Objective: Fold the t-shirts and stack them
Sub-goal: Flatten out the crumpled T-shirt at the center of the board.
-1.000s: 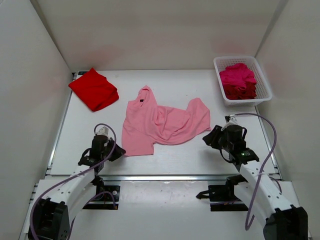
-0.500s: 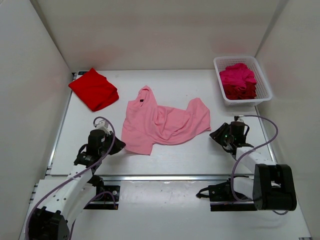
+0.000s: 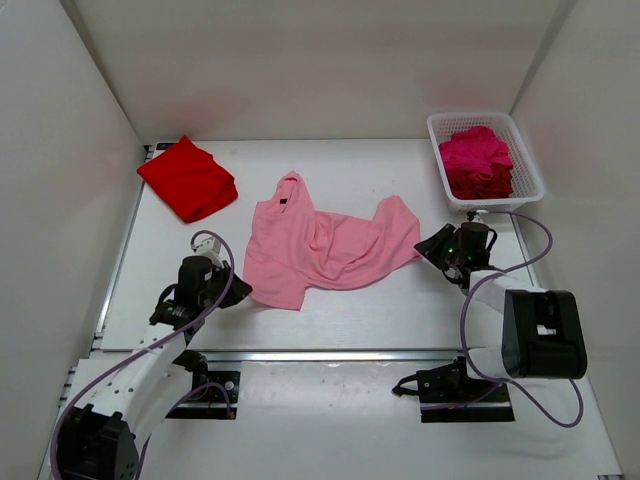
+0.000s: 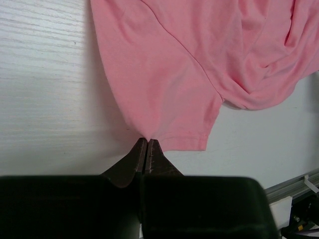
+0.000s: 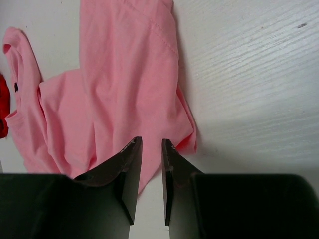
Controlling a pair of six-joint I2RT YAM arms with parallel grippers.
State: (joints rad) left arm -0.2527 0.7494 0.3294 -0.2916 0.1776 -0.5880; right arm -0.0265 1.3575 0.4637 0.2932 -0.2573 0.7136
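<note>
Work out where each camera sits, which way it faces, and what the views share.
Top view: fixed above and behind the arms, looking down on the table; both arms show, bases at the bottom.
Left wrist: rides the left arm, looking past the shut left gripper at the pink shirt's hem.
Right wrist: rides the right arm, looking between the open right gripper's fingers at the same shirt.
Shared: all three see the pink shirt.

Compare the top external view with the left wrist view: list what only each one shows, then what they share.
Only top external: the folded bright red cloth shirt, the white plastic lattice basket holding a magenta cloth shirt, and the right hand. Only left wrist: the close view of the left hand's tips, closed tight at the pink hem. Both: the left hand and the crumpled light pink cloth shirt on the white table.
</note>
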